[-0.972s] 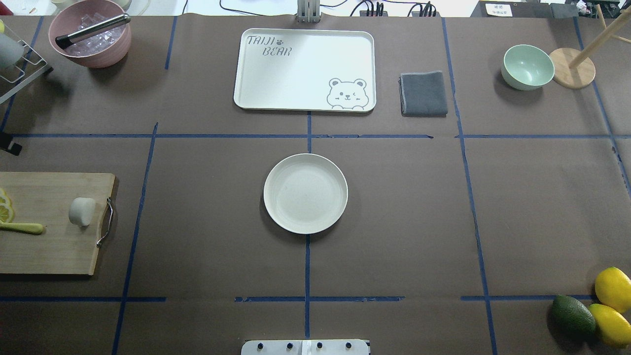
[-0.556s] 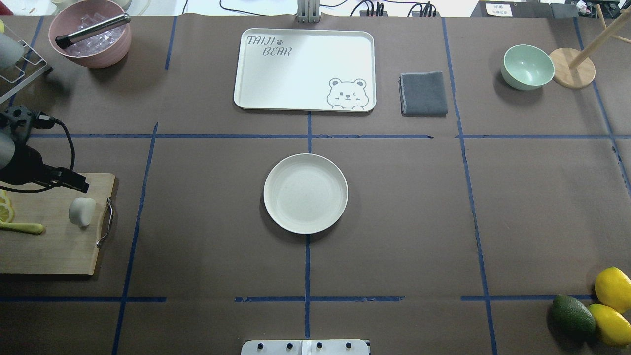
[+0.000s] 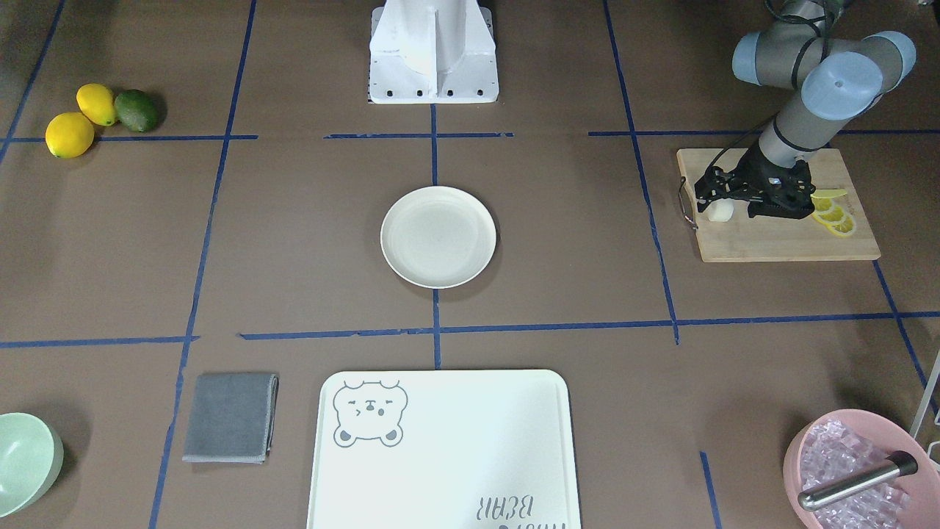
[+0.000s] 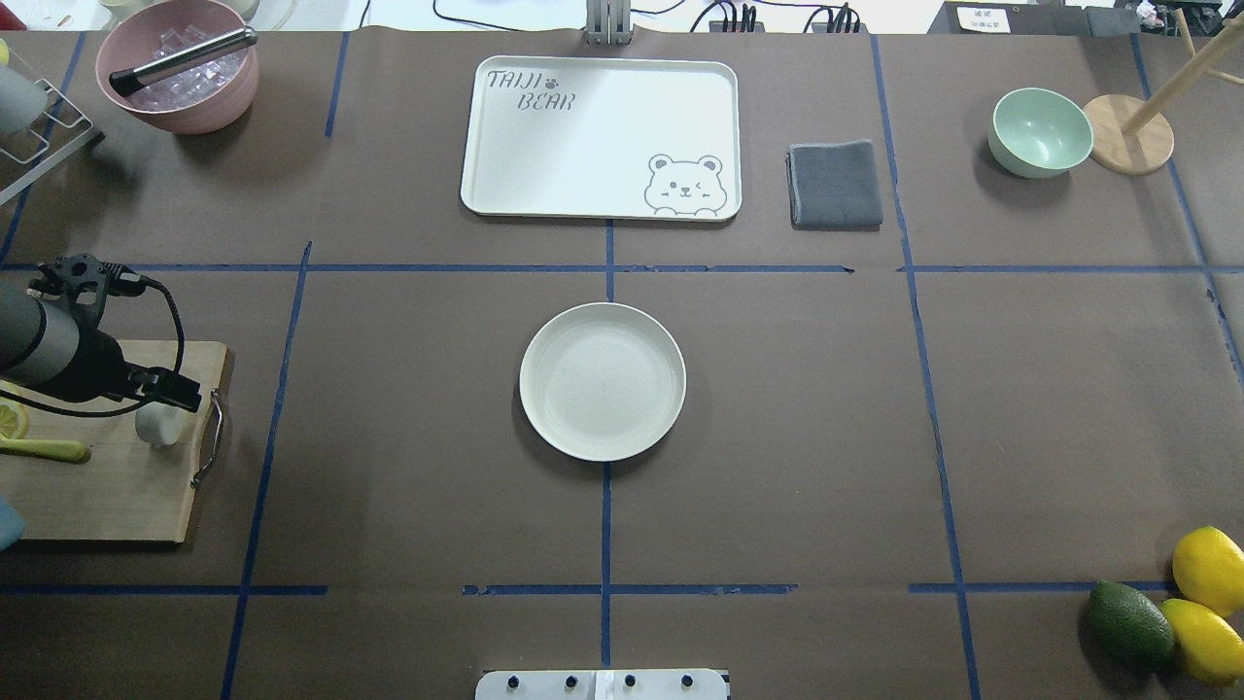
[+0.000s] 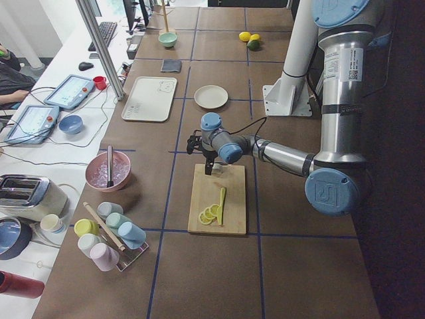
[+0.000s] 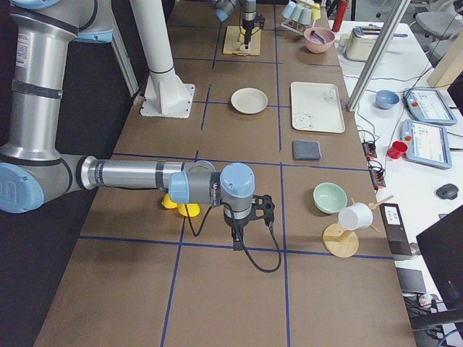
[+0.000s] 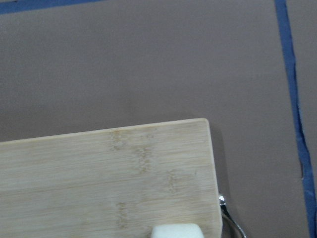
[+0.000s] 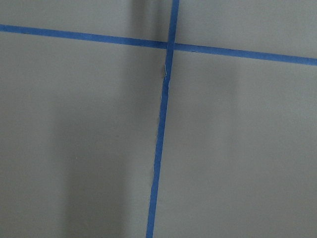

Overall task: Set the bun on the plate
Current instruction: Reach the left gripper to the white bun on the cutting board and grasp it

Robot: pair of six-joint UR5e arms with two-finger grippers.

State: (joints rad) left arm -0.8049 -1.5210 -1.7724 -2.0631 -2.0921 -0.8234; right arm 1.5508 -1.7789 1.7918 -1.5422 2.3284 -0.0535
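Observation:
The small white bun (image 4: 158, 426) (image 3: 720, 211) lies on a wooden cutting board (image 4: 107, 486) (image 3: 778, 239) at the table's left end, near the board's metal handle. My left gripper (image 4: 180, 396) (image 3: 707, 192) hangs just above the bun, open, with nothing in it. In the left wrist view only the bun's top edge (image 7: 177, 231) shows at the bottom. The cream plate (image 4: 603, 381) (image 3: 438, 236) sits bare at the table's centre, far to the bun's right. My right gripper (image 6: 239, 233) shows only in the exterior right view, low over the table near the lemons; I cannot tell its state.
Lemon slices (image 3: 833, 217) and a green-handled knife (image 4: 44, 449) share the board. At the back stand a pink ice bowl (image 4: 177, 73), a bear-print tray (image 4: 601, 136), a grey cloth (image 4: 834, 184) and a mint bowl (image 4: 1040, 131). Lemons and an avocado (image 4: 1127, 622) lie front right.
My left arm has come in from the left edge and moved right and forward over the board until its gripper hangs above the bun. The bun and plate have not moved.

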